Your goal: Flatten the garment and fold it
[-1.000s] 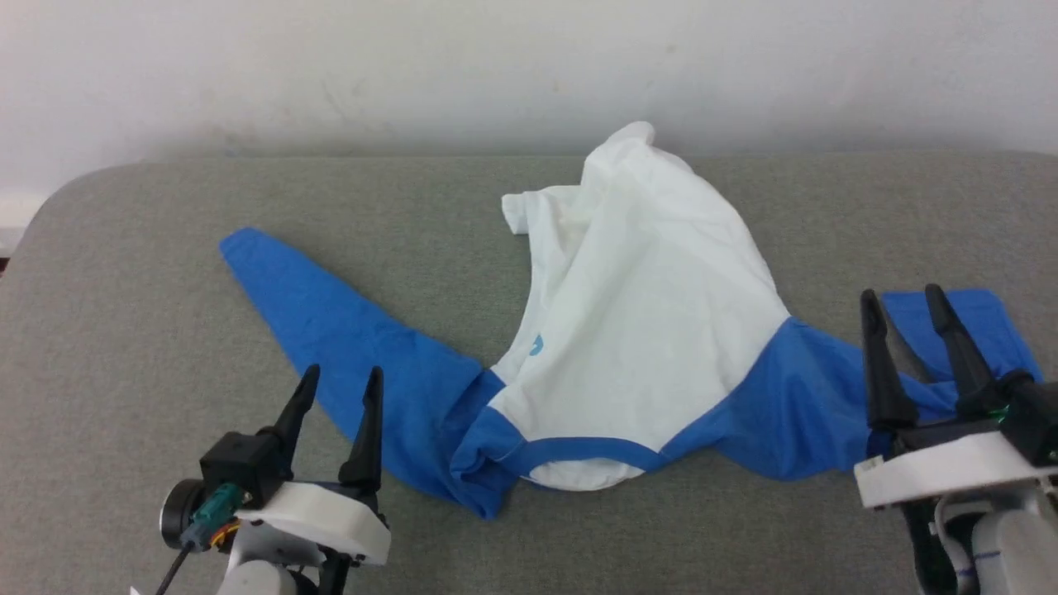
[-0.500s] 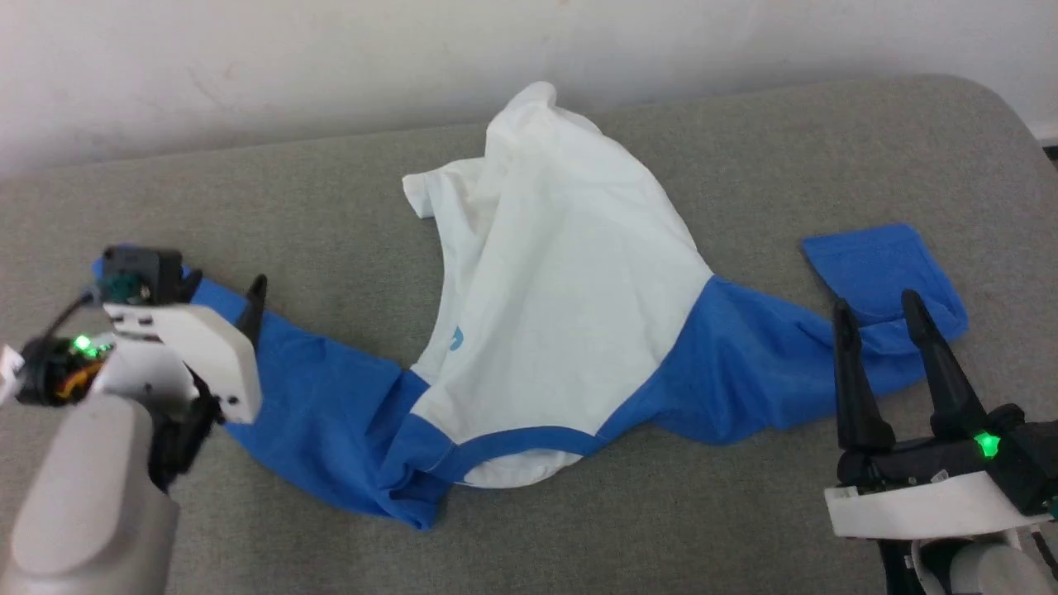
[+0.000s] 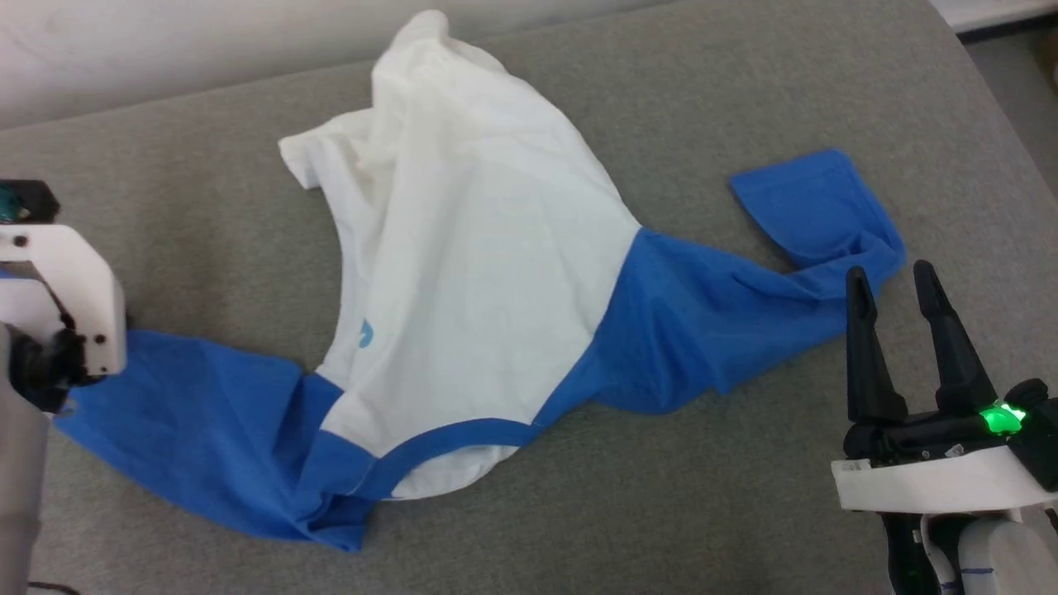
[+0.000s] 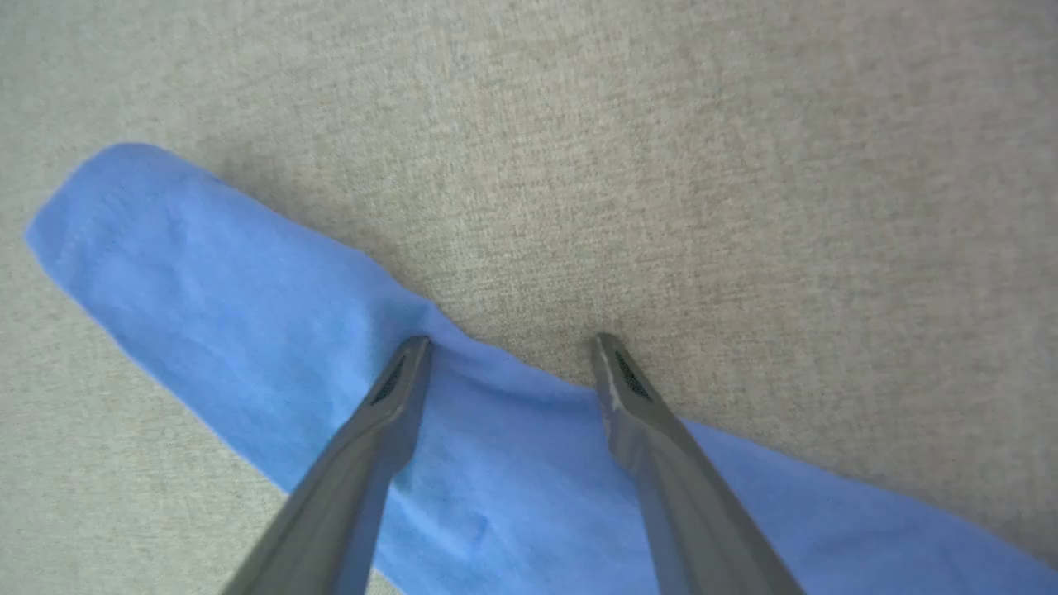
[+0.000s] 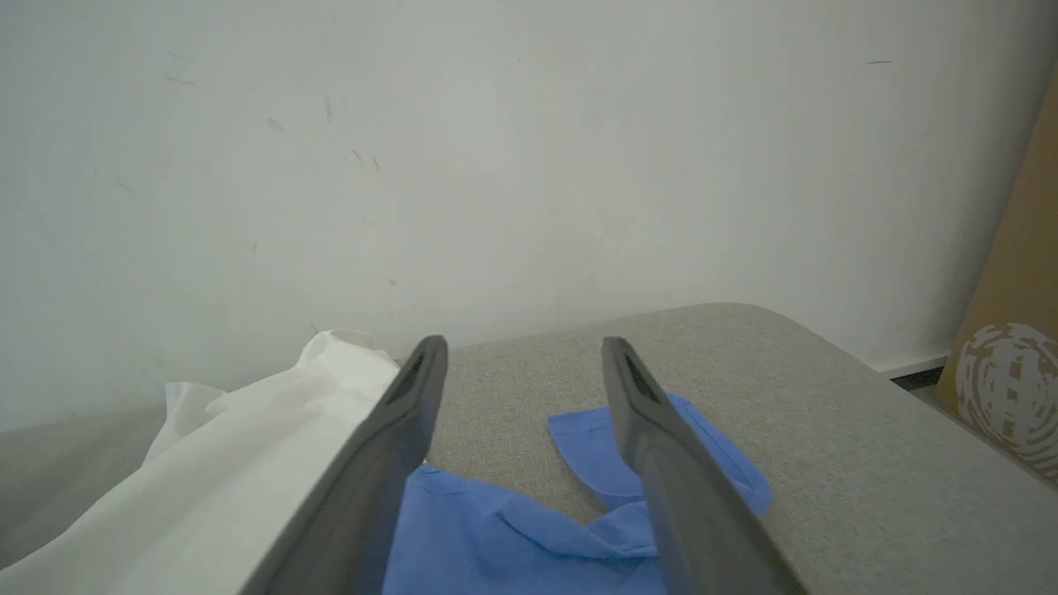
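The garment (image 3: pixel 471 248), a white shirt with bright blue sleeves, lies crumpled on the grey padded table (image 3: pixel 702 512), collar toward me. A bit of light-blue lettering (image 3: pixel 364 333) peeks out at a fold. Its left sleeve (image 3: pixel 182 413) runs out flat to the left. The right sleeve (image 3: pixel 744 306) is doubled back at its cuff (image 3: pixel 806 202). My left arm's white wrist (image 3: pixel 62 297) hangs over the left sleeve; in the left wrist view the left gripper (image 4: pixel 512 340) is open just above the blue sleeve (image 4: pixel 248 330). My right gripper (image 3: pixel 888 274) stands open, empty, beside the right sleeve's fold (image 5: pixel 579 512).
A pale wall (image 3: pixel 124 49) runs along the table's far edge. The table's rounded right end (image 3: pixel 984 107) drops to the floor at the upper right. A brown cardboard box (image 5: pixel 1008 364) stands beyond that end.
The head camera has swung, shifting the whole picture. My left arm has gone out left, over the left sleeve. The right gripper stays open by the right sleeve. The garment lies as before.
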